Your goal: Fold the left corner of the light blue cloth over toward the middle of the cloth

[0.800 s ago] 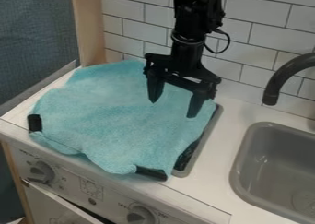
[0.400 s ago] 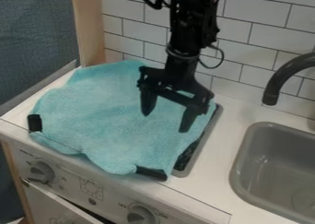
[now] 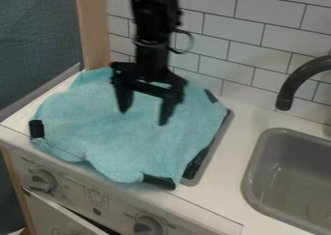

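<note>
Right, my claw [image 3: 142,118] hangs spread, nothing pinched, above the back half of the turquoise cloth [image 3: 129,144]; most of it sprawls from beneath me toward the counter [image 3: 217,198]'s front edge, covering most of the grey-rimmed panel [image 3: 210,159].

We look down at a slant from above the front of the counter [image 3: 226,181], facing the tiled wall [image 3: 226,36] behind it, near enough that the right edge cuts off the sink [image 3: 284,176] and the knobs [image 3: 43,181] sit low in view.
</note>
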Motion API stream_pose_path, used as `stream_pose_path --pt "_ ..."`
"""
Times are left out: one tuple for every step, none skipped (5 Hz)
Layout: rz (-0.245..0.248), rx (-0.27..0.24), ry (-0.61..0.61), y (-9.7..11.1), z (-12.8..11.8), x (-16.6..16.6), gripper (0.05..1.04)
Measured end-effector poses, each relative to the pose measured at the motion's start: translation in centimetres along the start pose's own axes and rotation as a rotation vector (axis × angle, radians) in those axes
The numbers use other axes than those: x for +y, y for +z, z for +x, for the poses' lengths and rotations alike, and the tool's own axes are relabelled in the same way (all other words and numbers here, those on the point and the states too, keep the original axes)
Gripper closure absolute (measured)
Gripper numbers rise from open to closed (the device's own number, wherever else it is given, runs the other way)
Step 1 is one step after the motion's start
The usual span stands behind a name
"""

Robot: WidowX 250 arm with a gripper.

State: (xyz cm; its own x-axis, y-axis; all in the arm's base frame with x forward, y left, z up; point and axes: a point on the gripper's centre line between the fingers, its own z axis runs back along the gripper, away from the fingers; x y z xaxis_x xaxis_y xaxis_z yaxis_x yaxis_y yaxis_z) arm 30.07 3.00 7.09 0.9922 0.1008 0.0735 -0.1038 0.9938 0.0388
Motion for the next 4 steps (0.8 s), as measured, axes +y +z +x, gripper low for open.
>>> stream_pose_path --pt "0.0 0.02 0.112 -0.6 0.3 4.7 0.085" --pt "0.066 0.021 0.161 -1.1 0.5 7.3 0.085" --pt "0.1 0.013 0.227 -1.2 0.5 9.8 0.085" --pt "0.117 0.025 0.272 -1.6 0.4 11.9 0.085"
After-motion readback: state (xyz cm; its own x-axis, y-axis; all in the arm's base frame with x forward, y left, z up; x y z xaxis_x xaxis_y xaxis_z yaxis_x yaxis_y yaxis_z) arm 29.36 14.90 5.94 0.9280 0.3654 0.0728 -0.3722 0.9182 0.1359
